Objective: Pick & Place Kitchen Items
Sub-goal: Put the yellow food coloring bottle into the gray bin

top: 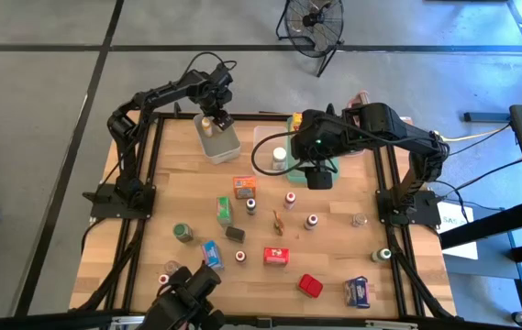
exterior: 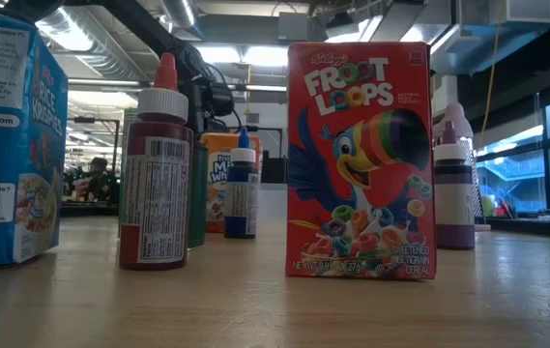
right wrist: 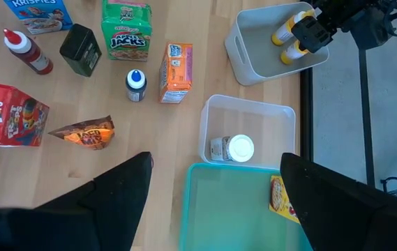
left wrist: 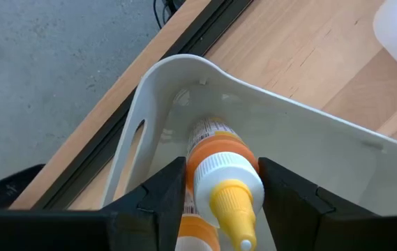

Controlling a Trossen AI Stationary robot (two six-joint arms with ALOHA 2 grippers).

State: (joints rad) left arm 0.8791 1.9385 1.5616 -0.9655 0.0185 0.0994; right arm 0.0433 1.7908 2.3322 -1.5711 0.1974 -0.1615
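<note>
High view: the left gripper [top: 216,119] hangs over a white bin [top: 217,139].

Low view: a red Froot Loops box [exterior: 360,160] stands on the table.

Left wrist view: fingers clamp a yellow-capped bottle [left wrist: 224,183] inside the bin.

Right wrist view: the right gripper [right wrist: 215,183] gapes wide, empty, above a clear bin [right wrist: 248,130] holding one white-capped jar [right wrist: 233,148]; a teal tray [right wrist: 226,209] holds one packet [right wrist: 282,196]; an Apple Jacks box [right wrist: 126,30] stands near.

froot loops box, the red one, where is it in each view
High view: the red Froot Loops cereal box lies low on the table, near the middle.
Low view: upright in the foreground, right of centre.
Left wrist view: not in it.
Right wrist view: at the left edge.
Shared landmark: the small orange cereal box, absent only from the left wrist view.
</note>
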